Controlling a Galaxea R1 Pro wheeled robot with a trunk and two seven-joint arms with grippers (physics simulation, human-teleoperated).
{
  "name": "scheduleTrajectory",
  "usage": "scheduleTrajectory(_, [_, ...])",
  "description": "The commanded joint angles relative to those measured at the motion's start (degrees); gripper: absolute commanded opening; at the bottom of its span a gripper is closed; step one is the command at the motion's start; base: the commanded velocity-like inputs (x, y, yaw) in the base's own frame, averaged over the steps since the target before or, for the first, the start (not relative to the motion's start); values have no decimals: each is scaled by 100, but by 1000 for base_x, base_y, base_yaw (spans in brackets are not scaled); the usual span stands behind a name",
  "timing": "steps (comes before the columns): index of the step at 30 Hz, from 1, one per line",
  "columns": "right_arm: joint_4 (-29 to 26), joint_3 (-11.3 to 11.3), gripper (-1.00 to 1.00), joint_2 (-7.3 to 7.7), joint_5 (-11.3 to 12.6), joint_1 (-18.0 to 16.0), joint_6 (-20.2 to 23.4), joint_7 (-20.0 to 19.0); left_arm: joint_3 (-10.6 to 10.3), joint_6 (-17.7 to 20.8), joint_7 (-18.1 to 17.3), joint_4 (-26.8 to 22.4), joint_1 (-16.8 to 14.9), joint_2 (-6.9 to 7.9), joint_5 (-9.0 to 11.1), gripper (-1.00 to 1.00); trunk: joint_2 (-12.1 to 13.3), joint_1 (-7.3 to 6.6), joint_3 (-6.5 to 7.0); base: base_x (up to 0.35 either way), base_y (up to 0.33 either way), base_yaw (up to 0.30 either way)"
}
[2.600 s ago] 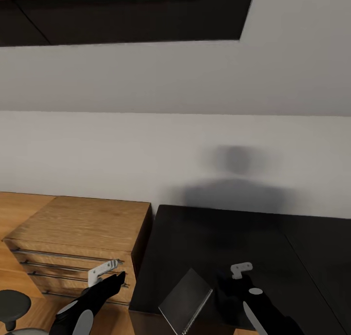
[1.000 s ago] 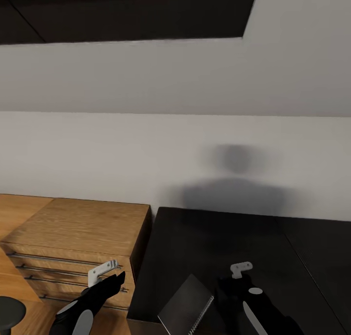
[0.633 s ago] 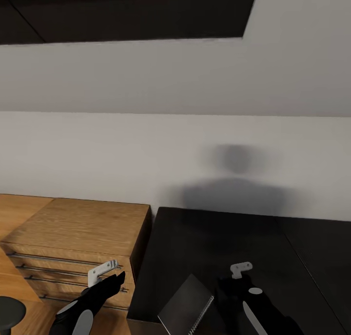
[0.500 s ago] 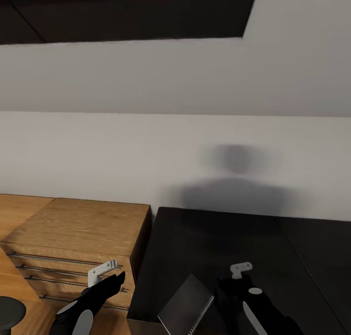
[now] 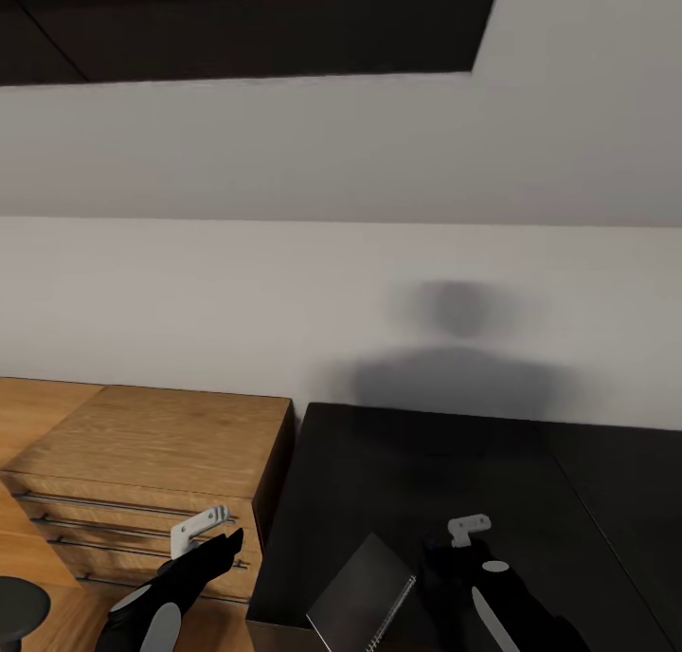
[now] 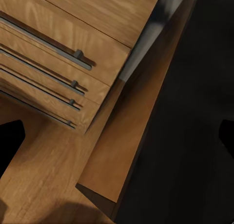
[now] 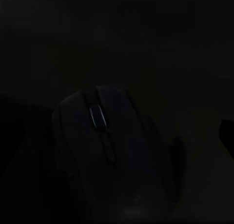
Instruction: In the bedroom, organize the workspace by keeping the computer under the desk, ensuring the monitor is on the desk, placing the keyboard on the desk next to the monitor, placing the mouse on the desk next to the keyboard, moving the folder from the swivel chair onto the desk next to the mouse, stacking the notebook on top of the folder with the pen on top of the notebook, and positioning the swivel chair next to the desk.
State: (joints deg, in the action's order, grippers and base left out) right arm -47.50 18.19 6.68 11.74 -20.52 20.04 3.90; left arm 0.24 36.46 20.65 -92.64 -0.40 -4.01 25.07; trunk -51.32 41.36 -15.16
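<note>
The right gripper (image 5: pixel 445 562) hangs over the mouse (image 7: pixel 109 151) on the desk (image 5: pixel 398 462), its jaw state impossible to tell, notebook (image 5: pixel 365 586) beside it.

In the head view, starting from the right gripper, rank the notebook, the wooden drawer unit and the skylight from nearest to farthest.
From the right gripper:
1. notebook, just to its left, at the desk's near edge.
2. wooden drawer unit, farther left, beside the desk.
3. skylight, high on the sloped ceiling, farthest.
</note>
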Motion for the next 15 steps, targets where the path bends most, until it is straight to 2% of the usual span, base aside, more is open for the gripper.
scheduleTrajectory(1, [-9, 29, 100, 8, 57, -5, 28, 41, 2, 19, 47, -8, -4, -3, 64, 100, -48, 24, -27, 0, 0, 0])
scheduleTrajectory(13, [-5, 27, 100, 8, 51, -5, 43, 41, 4, 27, 52, -8, -4, 10, 385, 100, -529, 287, -242, 0, 0, 0])
scheduleTrajectory(15, [-5, 27, 100, 8, 49, -5, 43, 41, 3, 27, 53, -8, -4, 12, 414, 100, -529, 287, -242, 0, 0, 0])
